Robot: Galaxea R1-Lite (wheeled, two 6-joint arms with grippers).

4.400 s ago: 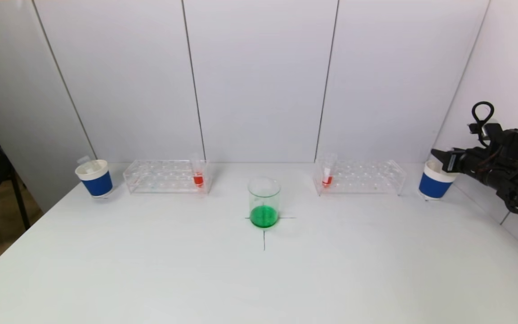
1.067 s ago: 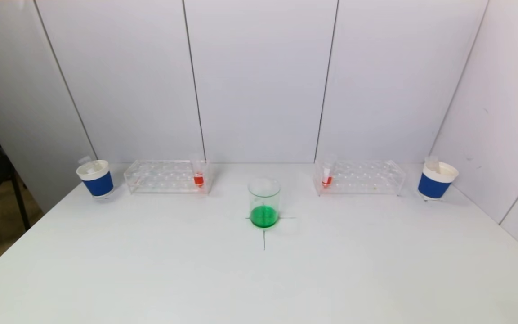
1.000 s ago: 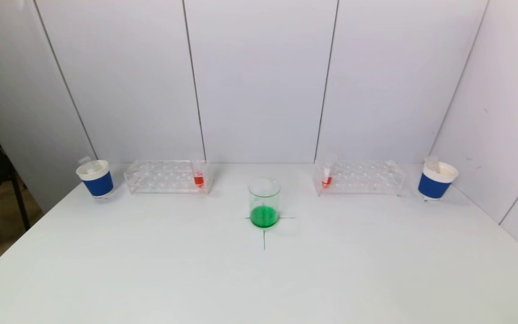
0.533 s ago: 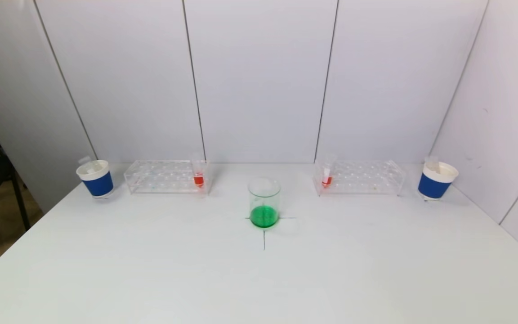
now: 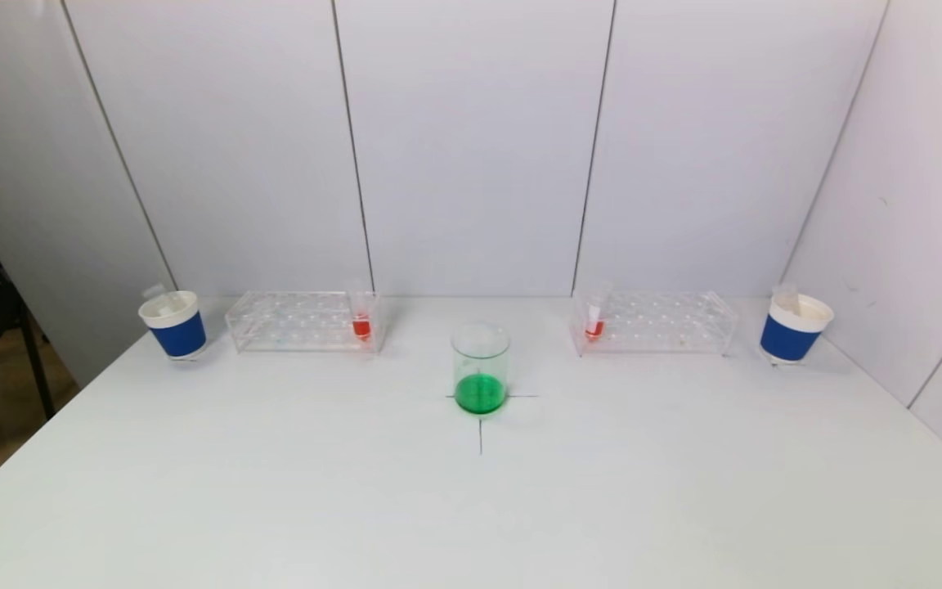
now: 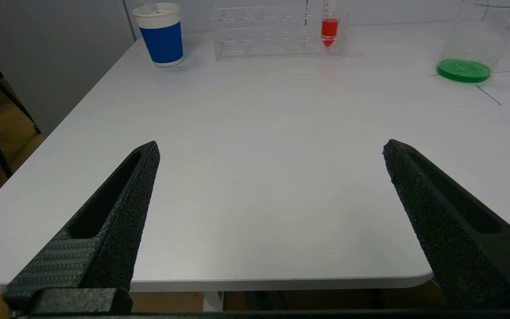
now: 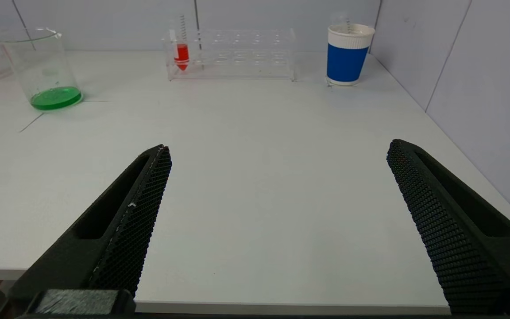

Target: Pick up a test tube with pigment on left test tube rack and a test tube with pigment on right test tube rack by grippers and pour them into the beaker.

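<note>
**Both arms parked at the near edge, jaws spread**

Meanwhile the left gripper (image 6: 270, 150) and right gripper (image 7: 279, 153) hang at the counter's (image 5: 275, 491) near edge, jaws wide apart and holding nothing. Mid-counter stands the beaker (image 5: 480, 368) with green liquid. Along the far edge, the left rack (image 5: 303, 321) and right rack (image 5: 655, 322) each hold one red-filled test tube (image 5: 361, 315) (image 5: 595, 315), upright at the end nearest the beaker. Blue paper cups (image 5: 172, 325) (image 5: 794, 328) stand near the far corners.

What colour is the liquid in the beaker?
Green, pooled at the bottom of the beaker; clearest in the head view.
</note>
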